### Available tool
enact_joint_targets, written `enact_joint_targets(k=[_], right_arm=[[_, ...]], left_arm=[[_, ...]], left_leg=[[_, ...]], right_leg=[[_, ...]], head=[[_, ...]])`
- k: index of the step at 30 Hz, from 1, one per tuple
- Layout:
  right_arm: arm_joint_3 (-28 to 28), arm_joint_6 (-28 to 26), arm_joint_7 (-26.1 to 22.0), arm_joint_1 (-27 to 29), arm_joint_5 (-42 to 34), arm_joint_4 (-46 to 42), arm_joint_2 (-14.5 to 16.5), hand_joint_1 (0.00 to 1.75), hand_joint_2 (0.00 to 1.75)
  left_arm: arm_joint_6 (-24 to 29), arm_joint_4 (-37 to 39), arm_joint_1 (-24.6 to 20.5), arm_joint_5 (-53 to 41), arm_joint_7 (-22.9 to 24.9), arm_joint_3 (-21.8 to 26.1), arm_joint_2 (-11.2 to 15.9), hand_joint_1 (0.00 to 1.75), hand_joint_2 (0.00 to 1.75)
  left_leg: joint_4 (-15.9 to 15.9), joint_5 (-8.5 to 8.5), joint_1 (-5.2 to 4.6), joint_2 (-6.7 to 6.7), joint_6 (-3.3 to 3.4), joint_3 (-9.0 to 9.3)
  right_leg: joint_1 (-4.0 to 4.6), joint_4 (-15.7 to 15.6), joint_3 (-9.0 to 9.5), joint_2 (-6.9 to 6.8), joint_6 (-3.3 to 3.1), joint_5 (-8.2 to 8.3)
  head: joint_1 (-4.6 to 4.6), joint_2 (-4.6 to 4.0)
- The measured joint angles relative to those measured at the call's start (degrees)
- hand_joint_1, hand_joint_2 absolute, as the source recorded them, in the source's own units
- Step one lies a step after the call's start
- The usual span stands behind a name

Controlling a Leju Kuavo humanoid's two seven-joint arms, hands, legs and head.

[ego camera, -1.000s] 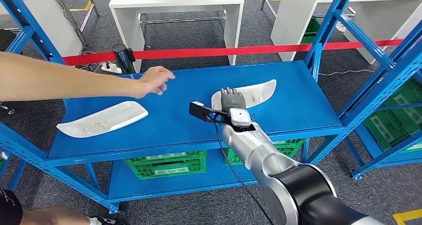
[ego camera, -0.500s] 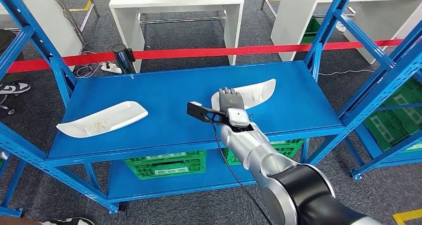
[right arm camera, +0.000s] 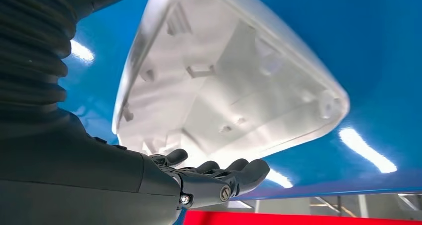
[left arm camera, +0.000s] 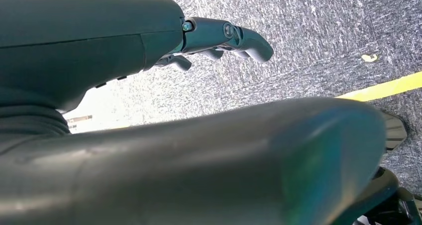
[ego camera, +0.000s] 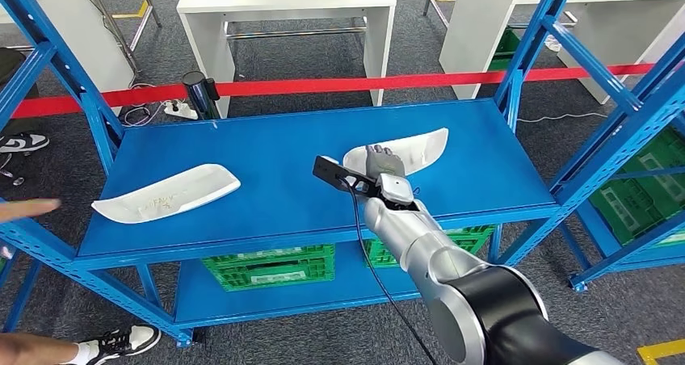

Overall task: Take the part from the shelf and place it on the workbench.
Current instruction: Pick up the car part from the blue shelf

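The task is at its start: the part (ego camera: 408, 151) lies on the blue shelf (ego camera: 266, 187), not yet lifted. The right hand (ego camera: 383, 165) is over its near end, fingers (right arm camera: 234, 171) loosely spread at its edge, holding nothing. Grasping, lifting and carrying to the workbench remain. The left hand (left arm camera: 224, 38) hangs empty over the floor

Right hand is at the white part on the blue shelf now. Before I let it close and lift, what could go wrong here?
1. The right hand lies over one end of the long white moulded plastic part; gripped off-centre, the part may tip or slip on lifting.
2. A person's hand reaches in at the left of the blue metal shelf, so a swing that way might meet it.
3. The blue upright post stands close beside the part, which could clip it when lifted.
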Motion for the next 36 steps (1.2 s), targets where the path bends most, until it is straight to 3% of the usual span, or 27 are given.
enact_joint_targets(k=[31,34,36], right_arm=[[-0.3,-0.3,0.4,0.0,1.0,0.0,-0.6,0.0,1.75],[-0.3,-0.3,0.4,0.0,1.1,0.0,-0.8,0.24,1.75],[-0.3,-0.4,0.3,0.1,1.0,0.0,-0.9,0.84,1.75]], left_arm=[[0.0,0.0,0.0,-0.3,-0.5,0.0,-0.2,0.0,0.0],[0.0,0.0,0.0,-0.5,-0.5,0.0,-0.2,0.0,0.0],[0.0,0.0,0.0,-0.5,-0.5,0.0,-0.2,0.0,0.0]], left_leg=[[0.0,0.0,0.0,0.01,0.0,0.0],[0.0,0.0,0.0,0.01,0.0,0.0],[0.0,0.0,0.0,0.01,0.0,0.0]], right_leg=[[0.0,0.0,-0.02,0.0,0.0,0.0],[0.0,0.0,-0.02,0.0,0.0,0.0],[0.0,0.0,-0.02,0.01,0.0,0.0]], head=[[0.0,0.0],[0.0,0.0],[0.0,0.0]])
